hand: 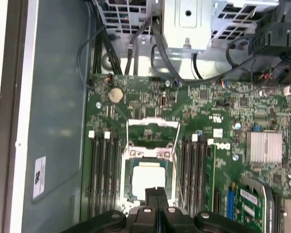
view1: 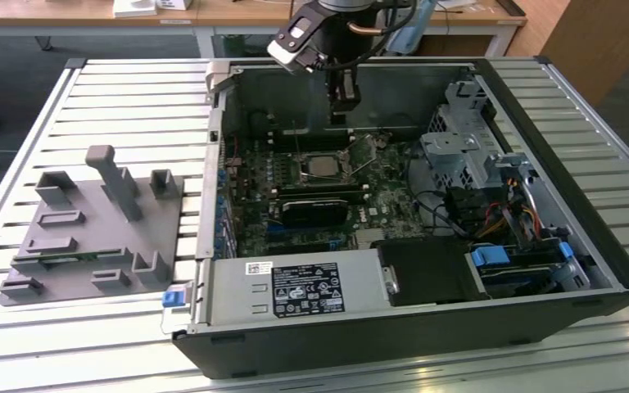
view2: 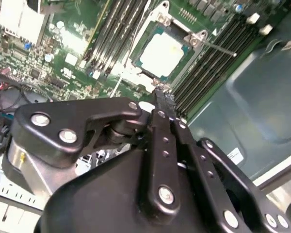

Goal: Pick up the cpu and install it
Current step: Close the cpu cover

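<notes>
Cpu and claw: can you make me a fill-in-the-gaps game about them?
1. The cpu lies in its ___ on the green board.
2. The claw hangs ___ the cpu, not touching it.
3. The claw's fingers are ___, gripping nothing.
4. The grey stand lies on the exterior view's ___ of the case.

Missing words: socket; above; shut; left.
</notes>
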